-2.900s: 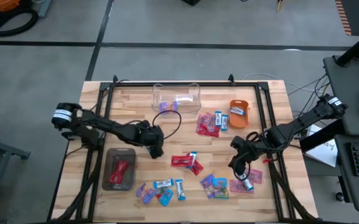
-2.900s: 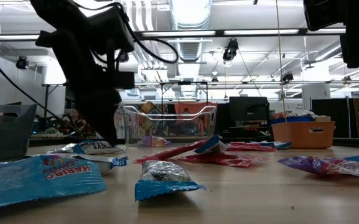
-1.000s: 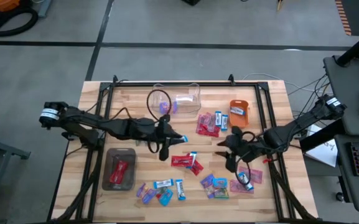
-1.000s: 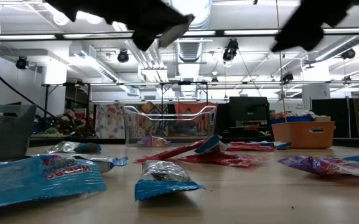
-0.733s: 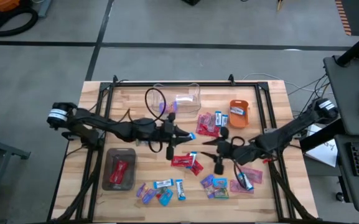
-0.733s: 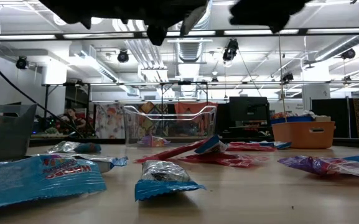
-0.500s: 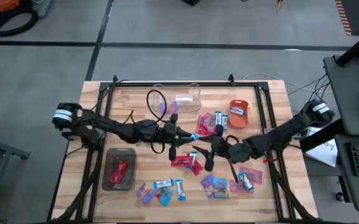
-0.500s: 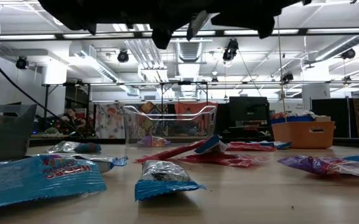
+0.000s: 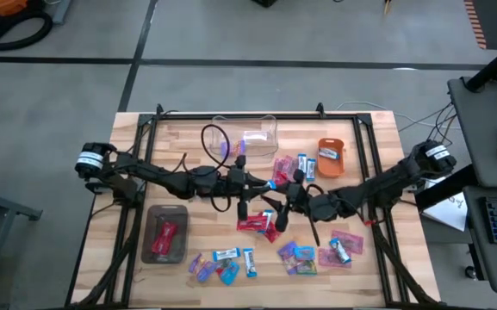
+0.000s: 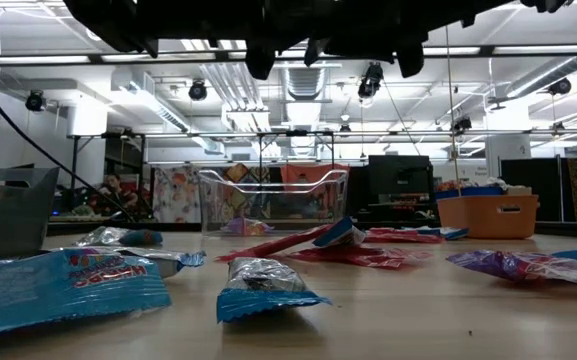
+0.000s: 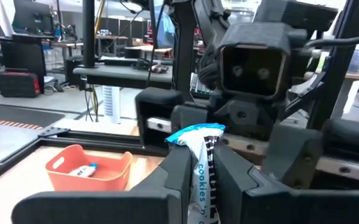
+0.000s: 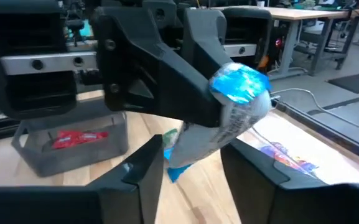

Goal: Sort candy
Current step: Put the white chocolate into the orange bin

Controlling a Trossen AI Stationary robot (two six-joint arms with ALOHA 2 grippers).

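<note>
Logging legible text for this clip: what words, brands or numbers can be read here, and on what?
"HARIBO": on the blue packet lying nearest the low camera.
"cookies": on the blue-and-white packet held in the left end effector; the rest of that line is cut off.
Other candy wrappers: print too small or blurred to read.

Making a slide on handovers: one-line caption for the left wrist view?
Left gripper pinches a blue-and-white candy, facing the right gripper close ahead; orange bowl behind.

One clear plastic box (image 9: 245, 135), one orange bowl (image 9: 331, 158), one grey tray (image 9: 165, 233) and two arms. The candy (image 9: 301, 257) lies in four loose clusters on the counter (image 9: 377, 133) — too small to count piece by piece.
</note>
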